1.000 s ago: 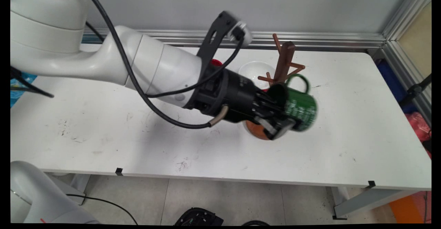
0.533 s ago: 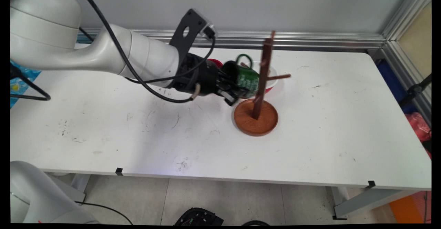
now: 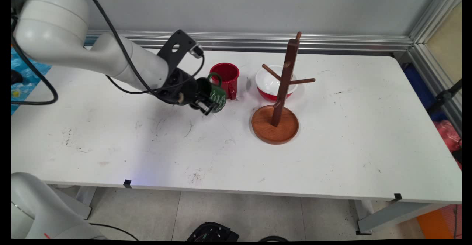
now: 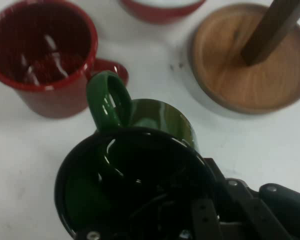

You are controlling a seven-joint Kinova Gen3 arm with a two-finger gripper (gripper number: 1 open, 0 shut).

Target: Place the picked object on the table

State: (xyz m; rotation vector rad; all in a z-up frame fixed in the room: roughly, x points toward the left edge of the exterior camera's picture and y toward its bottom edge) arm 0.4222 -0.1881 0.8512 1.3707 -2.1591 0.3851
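White table [image 3: 332, 156] under a grey wall: my gripper [image 3: 208, 103] is clamped on the rim of a green mug [image 3: 217, 98], held tilted just above the surface, beside the red mug [image 3: 225, 79]. I count two mugs, one red bowl [image 3: 271, 86] and one wooden mug tree [image 3: 280, 101], its pegs bare, well apart from me.

green mug [image 3: 217, 98], red mug [image 3: 225, 79] – brown rack [image 3: 281, 101]
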